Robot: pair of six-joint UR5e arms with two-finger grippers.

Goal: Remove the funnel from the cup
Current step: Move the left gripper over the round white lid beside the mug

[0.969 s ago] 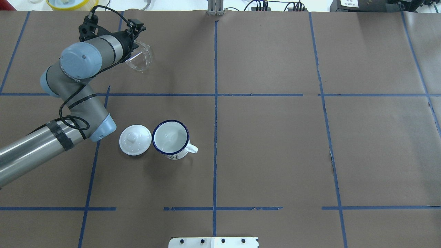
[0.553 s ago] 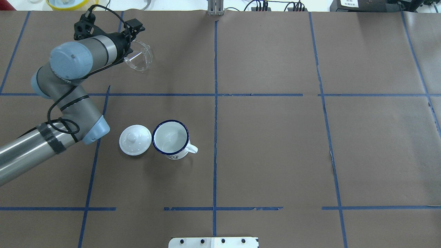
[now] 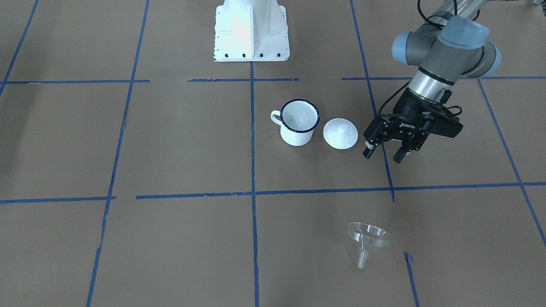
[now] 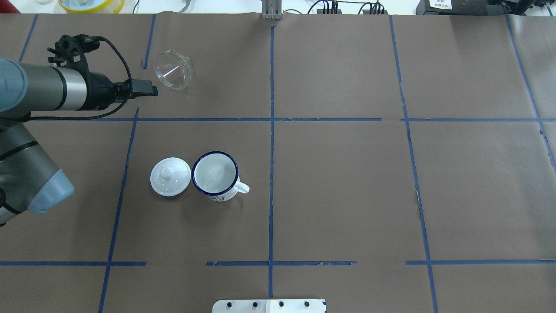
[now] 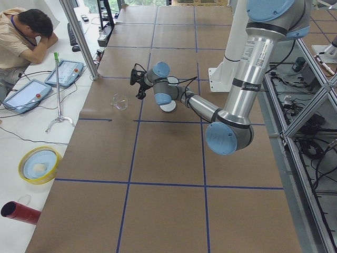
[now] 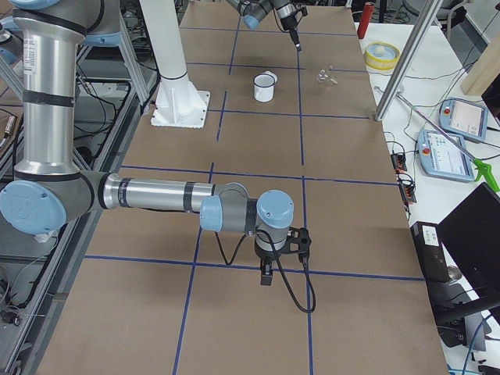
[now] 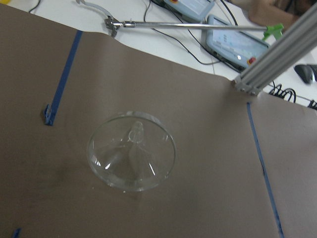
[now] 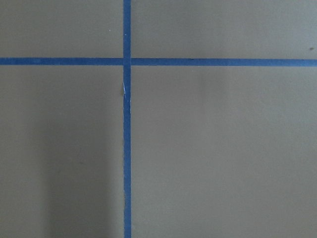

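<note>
The clear funnel [image 4: 174, 70] lies alone on the brown paper at the far left of the table, apart from the cup. It also shows in the front view [image 3: 367, 238] and sits near the middle of the left wrist view [image 7: 131, 157]. The white cup [image 4: 215, 174] with a blue rim stands upright and empty, handle to the right; it also shows in the front view [image 3: 299, 121]. My left gripper [image 3: 382, 154] is open and empty, raised above the table, short of the funnel; in the overhead view [image 4: 145, 88] it is just left of it. My right gripper [image 6: 266, 273] hangs over bare paper far away; it is open and empty.
A white domed lid [image 4: 170, 176] with a knob lies next to the cup's left side. Blue tape lines cross the paper. The robot's white base [image 3: 251, 32] stands at the near edge. A metal post [image 4: 271, 9], cables and a yellow dish [image 4: 90, 4] sit beyond the far edge.
My left arm has drawn back from the funnel, to the left and toward the robot. The funnel stays where it lay. The cup and lid have not moved.
</note>
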